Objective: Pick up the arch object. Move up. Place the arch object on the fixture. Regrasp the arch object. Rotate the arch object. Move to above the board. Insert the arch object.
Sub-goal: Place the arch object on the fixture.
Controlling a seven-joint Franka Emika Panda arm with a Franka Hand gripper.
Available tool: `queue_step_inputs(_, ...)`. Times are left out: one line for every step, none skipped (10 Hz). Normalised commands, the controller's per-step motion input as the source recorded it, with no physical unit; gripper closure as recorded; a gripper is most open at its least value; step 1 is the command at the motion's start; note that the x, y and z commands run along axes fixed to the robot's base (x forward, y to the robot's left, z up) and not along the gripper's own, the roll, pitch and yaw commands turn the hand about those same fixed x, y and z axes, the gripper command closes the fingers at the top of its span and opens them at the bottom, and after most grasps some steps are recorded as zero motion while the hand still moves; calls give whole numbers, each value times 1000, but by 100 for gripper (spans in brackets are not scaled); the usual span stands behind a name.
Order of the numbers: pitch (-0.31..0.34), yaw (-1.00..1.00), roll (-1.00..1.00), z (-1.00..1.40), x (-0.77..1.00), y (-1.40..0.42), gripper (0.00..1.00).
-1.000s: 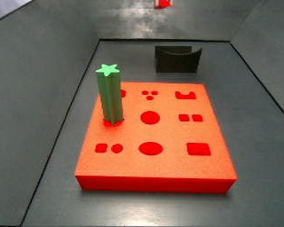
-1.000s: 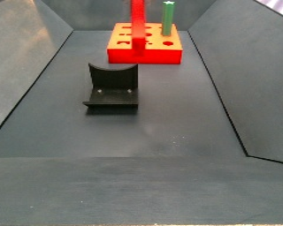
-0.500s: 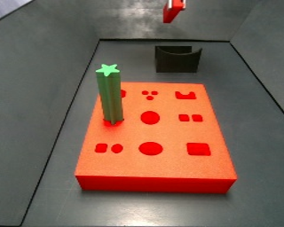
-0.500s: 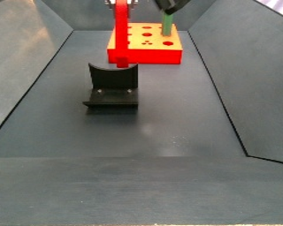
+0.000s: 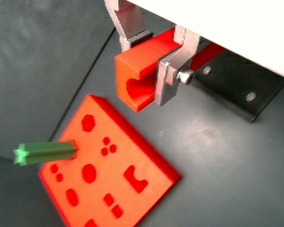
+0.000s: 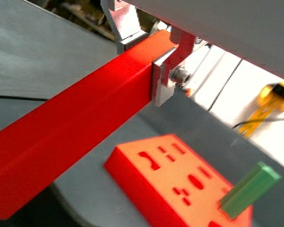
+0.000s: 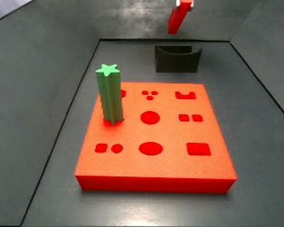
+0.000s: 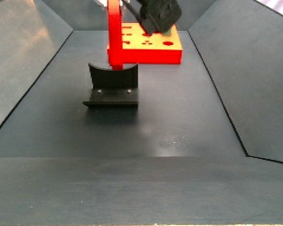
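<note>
Your hand holds the arch object between its fingers, high in the air. Below lies the board, with the green post standing on it. The fixture stands apart from the board on the floor.

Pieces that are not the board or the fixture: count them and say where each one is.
2. The arch object is clamped in the gripper, in the air above the fixture. The green post stands upright in the board. No other piece shows in any view.
</note>
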Motion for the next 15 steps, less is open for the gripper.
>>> queue_step_inputs(35, -179, -406, -16, 70, 37, 100)
queue_step_inputs(19, -163, -268, -5, 73, 28, 100)
queue_step_inputs(-4, -147, -203, -3, 70, 29, 100)
queue_step_inputs(-134, -92, -169, -1000, 92, 27, 100)
queue_step_inputs(-144, -70, -165, -1000, 99, 28, 100)
queue_step_inputs(-140, -34, -134, -1000, 105, 29, 100)
queue_step_inputs(-126, -2, -98, -1000, 107, 28, 100)
queue_step_inputs(-112, 28, -77, -1000, 114, 25, 100)
queue_step_inputs(-93, 43, -60, -913, 105, 23, 100)
queue_step_inputs(-69, 50, -56, -730, 94, 12, 100)
queue_step_inputs(-47, 53, -57, -556, 87, 9, 100)
queue_step_inputs(-19, 48, -43, -362, 73, 16, 100)
queue_step_inputs(-16, 38, -50, -297, 59, 10, 100)
queue_step_inputs(-16, 26, -56, -240, 54, 6, 100)
queue_step_inputs(-15, 13, -59, -180, 55, 6, 100)
